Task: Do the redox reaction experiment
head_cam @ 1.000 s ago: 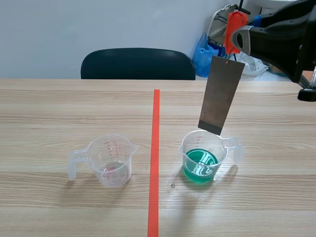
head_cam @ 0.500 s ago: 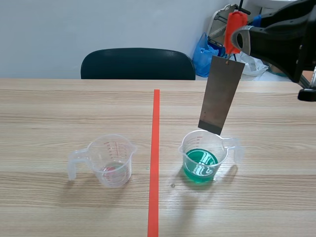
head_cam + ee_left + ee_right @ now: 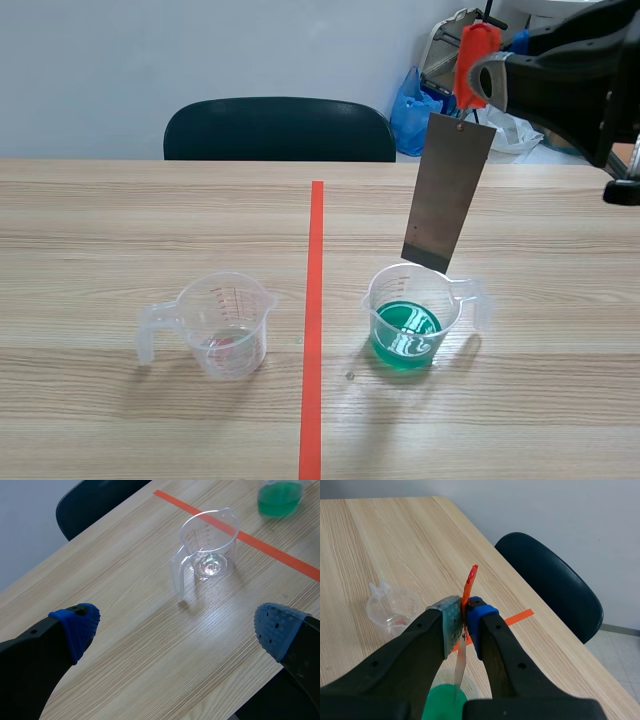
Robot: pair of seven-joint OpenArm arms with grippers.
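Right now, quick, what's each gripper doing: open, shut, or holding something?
Left gripper: open, holding nothing.
Right gripper: shut on the metal plate, which hangs over the beaker of green liquid.

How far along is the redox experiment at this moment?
Done: the right claw is shut on the orange tab of the metal plate and holds it raised over the beaker of green liquid. In hand: the plate's lower edge is near rim height, not in the liquid. Left: lowering the plate in. The left claw is open, apart from the nearly empty beaker.
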